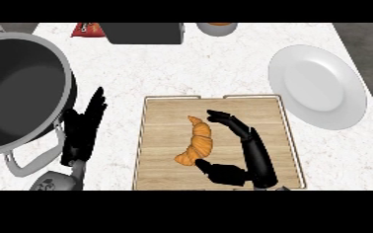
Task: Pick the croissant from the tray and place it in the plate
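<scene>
A golden-brown croissant (197, 142) lies on the wooden tray (164, 168), near its middle. My right hand (247, 153) is over the tray just right of the croissant, fingers curving toward its top end and thumb near its lower end, not closed round it. A white plate (317, 86) sits on the counter at the upper right, with nothing on it. At the lower left my left hand (84, 128) rests open, fingers pointing up, between the pot and the tray.
A large dark pot (29, 94) with a grey handle fills the left side. At the back stand a dark box (144, 32), a red snack bag (87, 28) and a grey cup with something orange in it.
</scene>
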`<action>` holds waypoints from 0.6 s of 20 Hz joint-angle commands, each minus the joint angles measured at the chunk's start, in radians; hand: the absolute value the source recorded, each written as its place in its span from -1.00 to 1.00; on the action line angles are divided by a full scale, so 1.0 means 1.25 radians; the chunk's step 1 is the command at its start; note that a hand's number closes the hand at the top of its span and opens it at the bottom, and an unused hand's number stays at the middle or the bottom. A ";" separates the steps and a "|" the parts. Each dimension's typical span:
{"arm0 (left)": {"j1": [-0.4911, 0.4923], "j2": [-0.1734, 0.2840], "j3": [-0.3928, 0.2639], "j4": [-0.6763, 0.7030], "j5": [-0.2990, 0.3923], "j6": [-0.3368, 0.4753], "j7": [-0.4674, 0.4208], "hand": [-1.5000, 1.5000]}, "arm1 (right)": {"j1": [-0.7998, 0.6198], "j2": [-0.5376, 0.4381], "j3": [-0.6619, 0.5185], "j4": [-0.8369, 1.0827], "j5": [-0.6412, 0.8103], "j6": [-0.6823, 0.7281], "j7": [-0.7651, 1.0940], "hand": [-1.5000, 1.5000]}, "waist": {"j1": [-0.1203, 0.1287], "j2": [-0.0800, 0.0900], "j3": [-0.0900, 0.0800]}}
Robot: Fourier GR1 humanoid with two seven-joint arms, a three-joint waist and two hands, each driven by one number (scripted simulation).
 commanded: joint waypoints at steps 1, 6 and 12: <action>0.014 0.000 0.010 -0.002 -0.006 0.003 -0.004 0.00 | 0.000 -0.073 0.060 0.006 0.110 0.029 0.046 -1.00 | -0.007 -0.002 -0.003; 0.036 0.003 0.018 0.012 -0.011 0.000 -0.018 0.00 | -0.110 -0.145 0.057 -0.034 0.264 0.073 0.281 -1.00 | -0.007 -0.004 -0.005; 0.015 0.004 0.016 -0.035 -0.025 0.010 0.044 0.00 | -0.215 -0.137 0.100 -0.114 0.311 0.294 0.550 -1.00 | -0.008 -0.004 -0.004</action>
